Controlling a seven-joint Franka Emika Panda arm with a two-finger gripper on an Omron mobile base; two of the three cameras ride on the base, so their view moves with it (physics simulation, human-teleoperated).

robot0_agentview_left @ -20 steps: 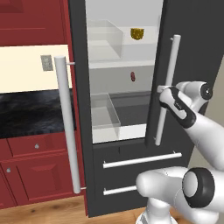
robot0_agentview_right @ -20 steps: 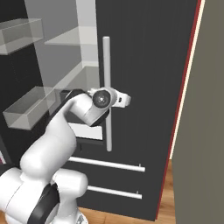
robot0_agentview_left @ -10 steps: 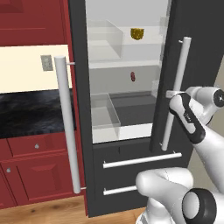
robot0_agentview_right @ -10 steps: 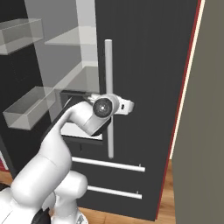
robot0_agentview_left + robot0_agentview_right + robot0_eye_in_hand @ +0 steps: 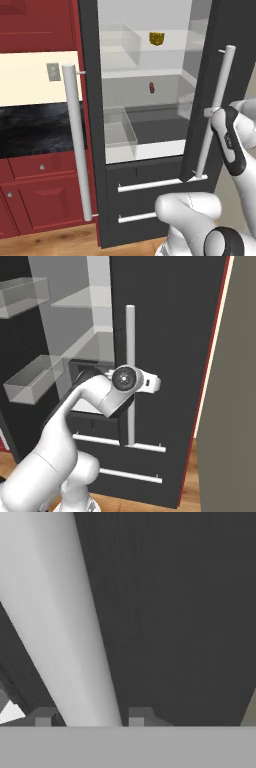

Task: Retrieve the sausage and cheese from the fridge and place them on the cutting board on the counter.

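The fridge (image 5: pixel 93 125) stands with its right door (image 5: pixel 170 331) swung partly out, showing the pale interior. The golden-yellow cheese (image 5: pixel 156 38) sits on the top shelf. One shelf lower lies the small dark red sausage (image 5: pixel 151 88). My gripper (image 5: pixel 90 717) is shut on the right door's silver bar handle (image 5: pixel 215 110), about midway along it, and the bar (image 5: pixel 55 612) runs between my fingertips (image 5: pixel 137 716). From the right side the wrist covers the handle (image 5: pixel 130 336) at that height. The black counter (image 5: pixel 35 127) lies left of the fridge; the cutting board is out of view.
The left fridge door's long handle (image 5: pixel 77 145) stands in front of the red cabinets (image 5: pixel 35 200) with silver knobs. Clear bins (image 5: pixel 120 127) line the fridge interior, and two drawer bars (image 5: pixel 150 186) run below. A pale wall (image 5: pixel 230 381) stands close to the right of the open door.
The right fridge door has swung further open, and my gripper has travelled outward to the right with its handle. Cheese and sausage have not moved.
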